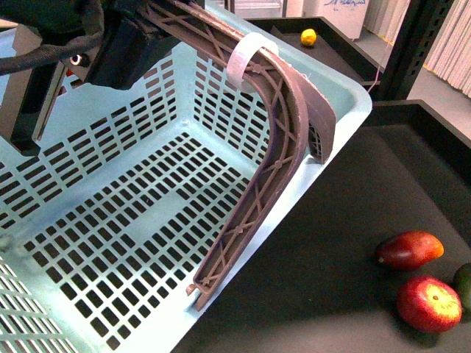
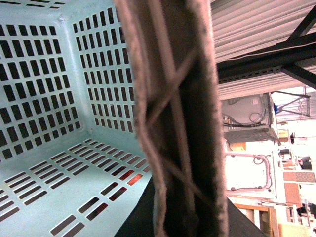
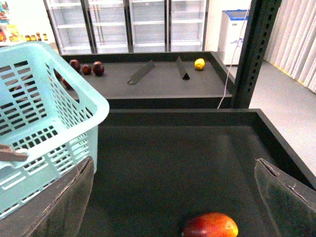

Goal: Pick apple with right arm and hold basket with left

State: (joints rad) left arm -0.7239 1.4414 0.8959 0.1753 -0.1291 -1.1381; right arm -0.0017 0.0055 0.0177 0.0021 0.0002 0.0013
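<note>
Red w/ a yellow patch at the stem, the round apple (image 1: 429, 303) sits on the matt black tabletop (image 1: 331, 294), near right in the front view. A dark green fruit (image 1: 464, 283) is just beside it, cut by the frame edge; can't tell if they touch. A bit further back, apart from both, lies an elongated dark red mango-shaped fruit (image 1: 408, 250) w/ an orange tip.

Right gripper (image 3: 173, 168): worn grey pads (image 3: 64, 202) spread wide, nothing betw. them, i.e. released. Its wrist cam shows only the mango-shaped fruit below, no apple.

Left of the fruit, the big pale mint-blue slotted plastic basket (image 1: 110, 243) fills most of the front view, no fruit inside. Its brownish-purple ribbed swing handle (image 1: 283, 147), w/ a white band (image 1: 250, 55), curves up to the black left gripper (image 1: 121, 40); a flat grey finger (image 1: 44, 103) hangs beside. In the left wrist cam the handle fills the middle, very close, w/ a dark fingertip on each side at the bottom, but can't tell if it's clamped or loose.

Furthest back, a small yellow fruit (image 1: 308, 37) on the rear shelf (image 3: 163, 84).

Risks, as I judge them:
- Right gripper looks lined up on the wrong fruit; closing there grabs the mango-shaped one, not the apple.
- Apple is round and crowded by the green fruit. A pad landing betw. them could shove either and send the apple rolling.
- If the left hold on the handle is slack, the basket may swing or drop.
</note>
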